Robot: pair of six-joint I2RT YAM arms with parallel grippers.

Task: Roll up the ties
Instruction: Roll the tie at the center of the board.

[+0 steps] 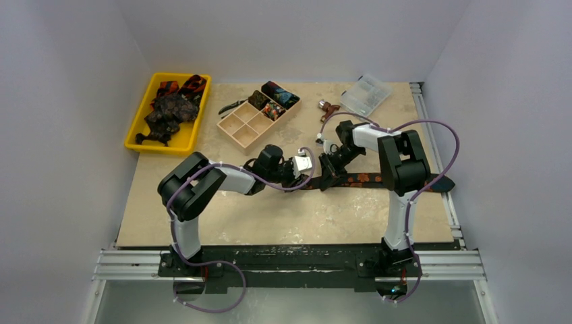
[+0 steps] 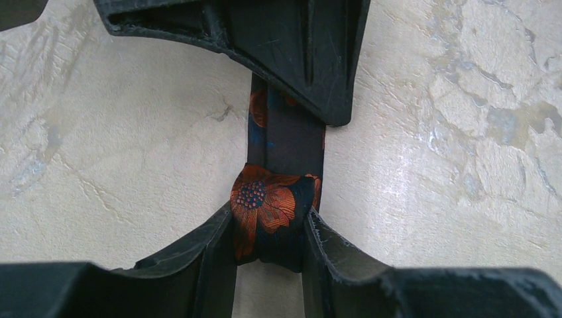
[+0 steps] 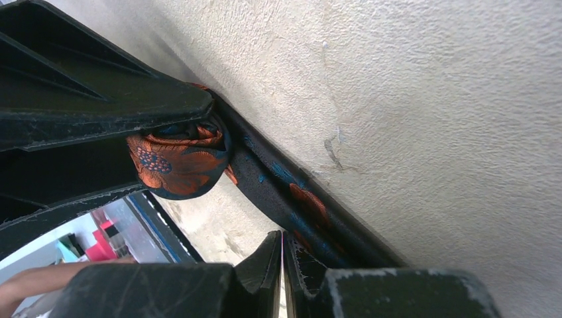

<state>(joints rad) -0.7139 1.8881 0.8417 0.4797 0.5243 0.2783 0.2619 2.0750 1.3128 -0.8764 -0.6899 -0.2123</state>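
surface: mottled beige tabletop (image 1: pixel 290 216), pale walls (image 1: pixel 283 34) | my left gripper (image 2: pixel 270 228) clamps the tie (image 2: pixel 265 199) at its rolled end | my right gripper (image 3: pixel 282 255) clenched, empty

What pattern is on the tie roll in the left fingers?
Dark fabric with big orange flowers on the tie roll; clearest in the left wrist view.

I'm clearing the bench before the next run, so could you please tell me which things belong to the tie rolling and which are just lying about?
Job: half-rolled tie, loose ties in yellow bin, rolled ties in divided tray.
Lying about: clear plastic box, pliers, small reddish tool.
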